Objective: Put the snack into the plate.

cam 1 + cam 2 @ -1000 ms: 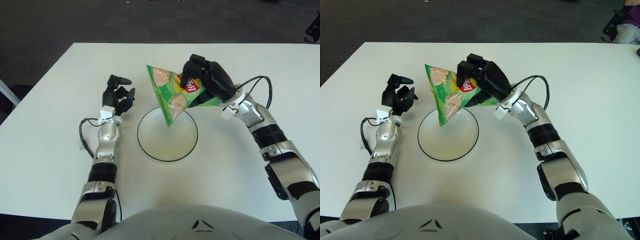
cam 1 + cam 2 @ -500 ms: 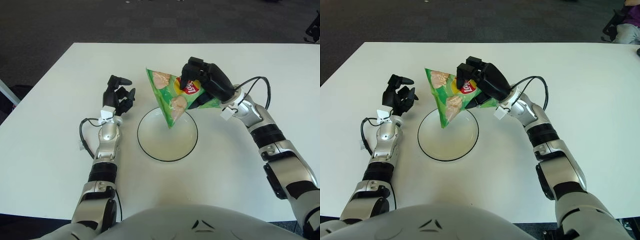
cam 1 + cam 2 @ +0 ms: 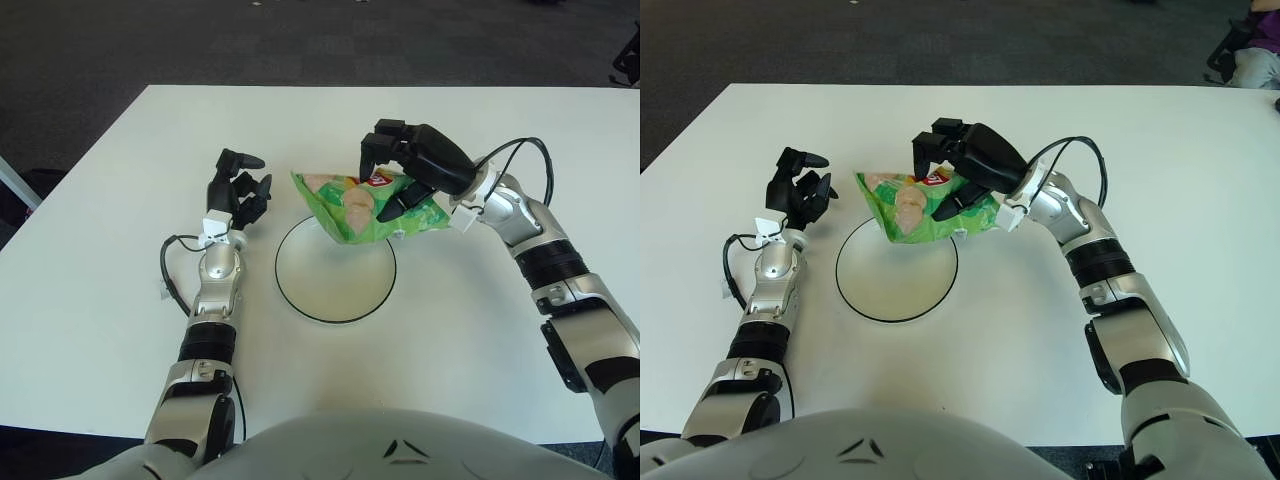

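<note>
Table [image 3: 90,260]: white, fills most of the frame, dark floor along the top edge. Right arm: enters from the lower right and runs up toward frame centre. Left arm: rises from the lower left, parked. Plate [image 3: 335,297]: round, white, dark-rimmed, at frame centre, nothing resting fully inside it. Snack [image 3: 368,207]: green crisp bag, lying roughly level just above the plate's upper rim, its left portion overlapping that rim, its right portion out past the rim over bare table; whether it touches the plate or hangs clear of it cannot be told. Right hand [image 3: 412,170]: over the bag's right half, upper fingers arched above the bag, a lower finger against its top face; whether it grips the bag firmly or is loosening cannot be told. Left hand [image 3: 236,192]: upright left of the plate, fingers relaxed, holding nothing. Progress, judged: bag brought to the plate; left to do is settle it wholly inside the rim and let go.
</note>
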Action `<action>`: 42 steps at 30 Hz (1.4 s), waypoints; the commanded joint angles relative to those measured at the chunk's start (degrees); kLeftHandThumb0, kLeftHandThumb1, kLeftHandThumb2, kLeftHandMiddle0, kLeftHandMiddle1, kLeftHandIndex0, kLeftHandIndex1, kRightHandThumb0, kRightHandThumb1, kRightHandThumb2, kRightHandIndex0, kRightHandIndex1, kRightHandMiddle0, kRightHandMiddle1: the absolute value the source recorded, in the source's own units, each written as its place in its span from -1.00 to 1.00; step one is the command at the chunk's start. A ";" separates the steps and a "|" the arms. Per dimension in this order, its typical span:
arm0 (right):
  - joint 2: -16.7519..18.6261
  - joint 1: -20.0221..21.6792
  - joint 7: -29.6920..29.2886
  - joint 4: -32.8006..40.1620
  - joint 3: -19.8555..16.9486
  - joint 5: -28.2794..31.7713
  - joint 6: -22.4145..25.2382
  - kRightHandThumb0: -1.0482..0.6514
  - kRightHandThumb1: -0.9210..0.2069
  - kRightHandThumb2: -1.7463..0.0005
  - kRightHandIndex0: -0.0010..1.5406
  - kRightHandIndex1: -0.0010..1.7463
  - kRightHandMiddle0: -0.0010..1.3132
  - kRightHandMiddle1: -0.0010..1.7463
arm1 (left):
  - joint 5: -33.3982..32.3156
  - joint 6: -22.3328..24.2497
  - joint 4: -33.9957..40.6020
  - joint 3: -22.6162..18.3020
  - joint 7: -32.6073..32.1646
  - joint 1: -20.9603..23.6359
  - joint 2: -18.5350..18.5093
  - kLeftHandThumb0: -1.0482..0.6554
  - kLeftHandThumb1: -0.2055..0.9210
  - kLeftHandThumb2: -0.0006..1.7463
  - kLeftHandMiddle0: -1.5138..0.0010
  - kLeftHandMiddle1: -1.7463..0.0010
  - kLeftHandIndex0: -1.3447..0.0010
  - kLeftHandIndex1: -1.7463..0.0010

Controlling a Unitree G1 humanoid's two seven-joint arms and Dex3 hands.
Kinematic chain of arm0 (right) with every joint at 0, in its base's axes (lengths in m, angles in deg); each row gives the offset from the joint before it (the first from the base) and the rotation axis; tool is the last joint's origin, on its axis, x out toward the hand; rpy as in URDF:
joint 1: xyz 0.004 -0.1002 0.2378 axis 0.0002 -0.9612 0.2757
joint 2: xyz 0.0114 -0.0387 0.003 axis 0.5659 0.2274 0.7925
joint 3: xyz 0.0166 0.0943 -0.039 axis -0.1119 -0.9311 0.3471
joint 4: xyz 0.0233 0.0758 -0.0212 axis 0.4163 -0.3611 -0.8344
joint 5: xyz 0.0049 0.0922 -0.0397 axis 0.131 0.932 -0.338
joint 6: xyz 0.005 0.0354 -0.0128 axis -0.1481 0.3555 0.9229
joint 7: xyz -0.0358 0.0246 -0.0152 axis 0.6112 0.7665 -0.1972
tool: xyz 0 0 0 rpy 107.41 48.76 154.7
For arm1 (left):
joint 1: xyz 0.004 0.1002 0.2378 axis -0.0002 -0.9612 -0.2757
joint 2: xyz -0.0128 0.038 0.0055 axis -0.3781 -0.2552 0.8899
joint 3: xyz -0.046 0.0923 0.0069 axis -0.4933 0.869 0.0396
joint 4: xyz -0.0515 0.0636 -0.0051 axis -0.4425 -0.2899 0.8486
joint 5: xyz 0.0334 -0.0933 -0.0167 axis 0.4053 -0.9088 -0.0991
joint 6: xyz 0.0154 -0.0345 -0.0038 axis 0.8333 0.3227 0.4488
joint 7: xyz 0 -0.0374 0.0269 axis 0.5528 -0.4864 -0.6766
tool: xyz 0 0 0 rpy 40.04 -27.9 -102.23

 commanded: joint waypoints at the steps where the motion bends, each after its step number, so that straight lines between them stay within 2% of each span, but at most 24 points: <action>1: -1.06 0.63 5.69 1.96 0.82 3.82 2.40 -0.03 -0.97 0.90 -0.32 -0.45 -0.29 -0.33 | 0.30 -0.12 -0.55 0.10 -0.75 1.58 -0.20 -0.19 1.00 -0.63 -0.04 -0.94 0.39 -0.76; 2: -1.26 0.63 7.57 2.31 1.09 5.11 3.25 -0.06 -0.98 0.94 -0.30 -0.63 -0.24 -0.49 | 0.31 -0.11 -0.63 0.09 -0.78 1.65 -0.21 -0.19 1.00 -0.63 -0.04 -0.94 0.39 -0.76; 4: -1.56 0.83 10.70 2.46 1.45 7.19 4.31 -0.12 -0.97 0.97 -0.36 -0.81 -0.24 -0.65 | 0.33 -0.07 -0.91 0.09 -0.85 1.95 -0.23 -0.19 1.00 -0.62 -0.03 -0.94 0.39 -0.76; 8: -1.28 1.30 13.32 1.98 1.00 8.22 4.23 -0.17 -0.96 0.99 -0.47 -0.96 -0.25 -0.84 | 0.30 -0.04 -1.28 0.06 -0.90 2.33 -0.30 -0.19 1.00 -0.62 -0.02 -0.93 0.39 -0.77; 18: -0.35 2.98 14.49 -0.94 0.06 7.64 0.33 -0.12 -0.98 0.99 -0.50 -1.00 -0.26 -0.93 | 0.39 -0.08 -1.78 0.12 -1.12 2.68 -0.16 -0.19 1.00 -0.62 -0.02 -0.92 0.39 -0.76; 30: -1.29 2.05 17.71 2.64 -0.75 10.46 1.94 0.01 -1.00 0.93 -0.52 -1.00 -0.27 -0.96 | 0.51 -0.34 -1.97 0.27 -1.44 2.75 0.10 -0.19 1.00 -0.62 -0.02 -0.91 0.39 -0.76; 36: -2.43 3.45 21.38 1.18 -1.36 14.26 3.00 0.03 -1.00 0.91 -0.52 -1.00 -0.27 -0.96 | 0.49 -0.19 -1.86 0.40 -1.56 2.76 0.08 -0.19 1.00 -0.62 -0.02 -0.90 0.39 -0.77; 42: -3.86 6.67 27.15 -2.58 -3.11 21.12 3.83 0.03 -1.00 0.90 -0.51 -0.99 -0.27 -0.97 | 0.49 -0.18 -2.03 0.52 -1.64 2.91 0.08 -0.19 1.00 -0.62 -0.02 -0.90 0.39 -0.77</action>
